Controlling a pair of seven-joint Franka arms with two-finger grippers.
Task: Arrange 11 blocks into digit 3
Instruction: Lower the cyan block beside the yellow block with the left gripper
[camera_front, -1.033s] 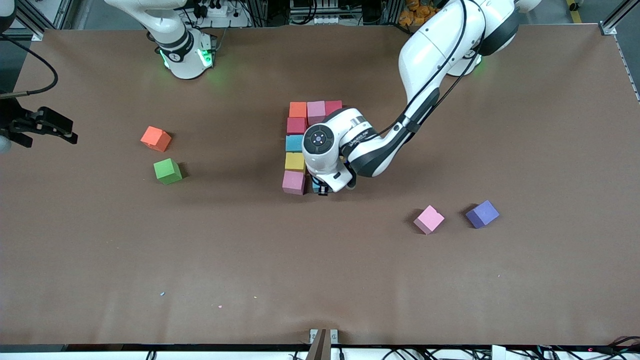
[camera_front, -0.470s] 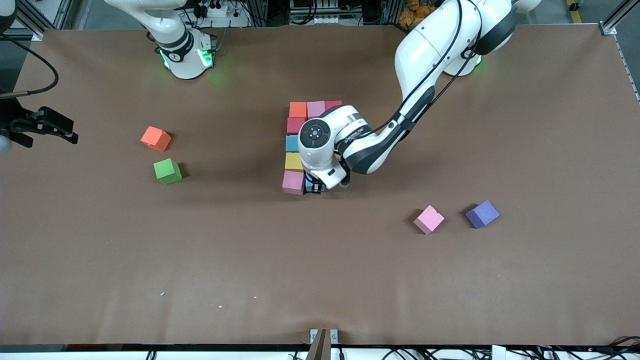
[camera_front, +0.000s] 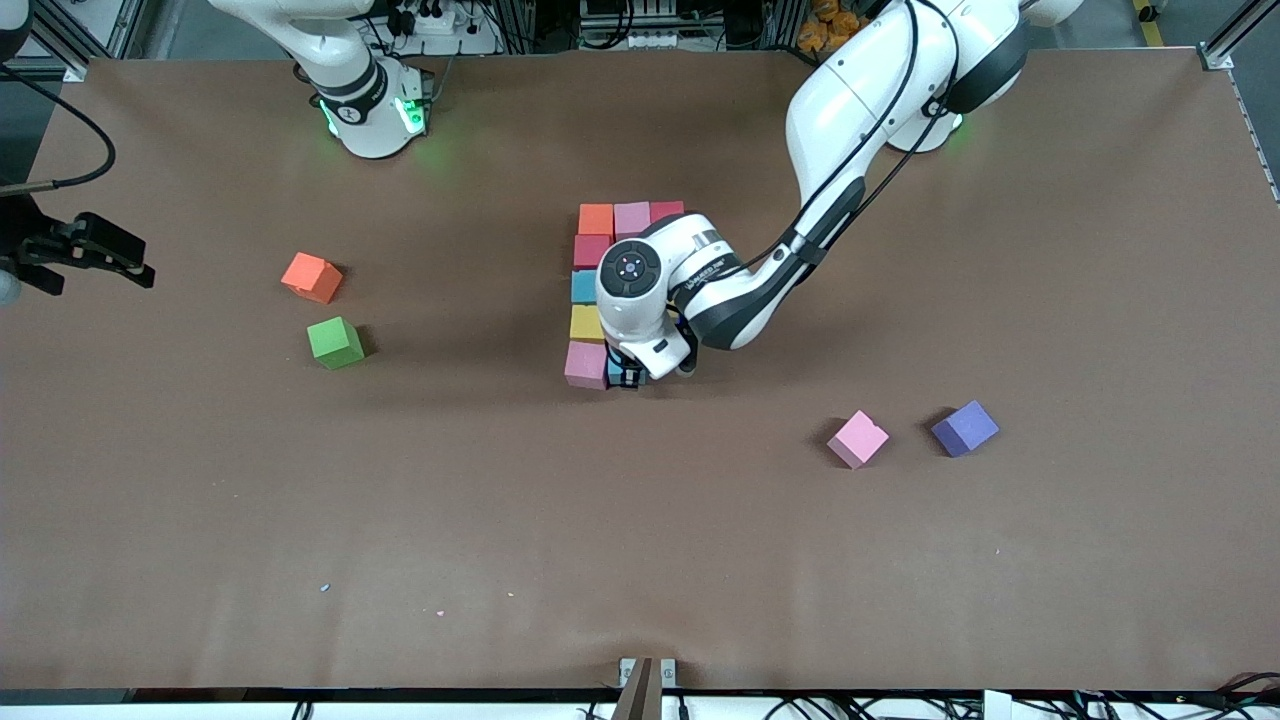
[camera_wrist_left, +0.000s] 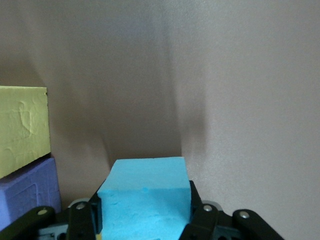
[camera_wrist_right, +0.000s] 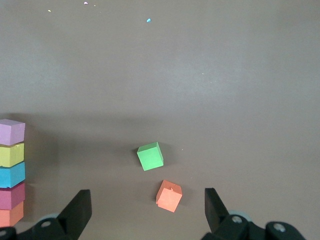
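Left gripper (camera_front: 627, 377) is clamping a light blue block (camera_wrist_left: 145, 202), sitting low at frame centre, just beside the pink block (camera_front: 586, 364) that ends the column. Column (camera_front: 590, 290) is running up the middle of the front view to a top row: orange, pink, red. Right gripper (camera_wrist_right: 147, 212) is waiting with jaws wide, at the frame's left edge. Loose on the tabletop (camera_front: 640, 560): orange (camera_front: 311, 277) and green (camera_front: 335, 342) cubes mid-left, pink (camera_front: 858, 438) and purple (camera_front: 965, 428) lower right.

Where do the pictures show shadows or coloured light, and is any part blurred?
Front view: green glow on the table by the right arm's base; soft shadows beside the loose cubes. Left wrist view: a dark shadow band above the blue cube in the left pincer; sharp enough. Right wrist view: shadows beside the column and the loose cubes, no blur.
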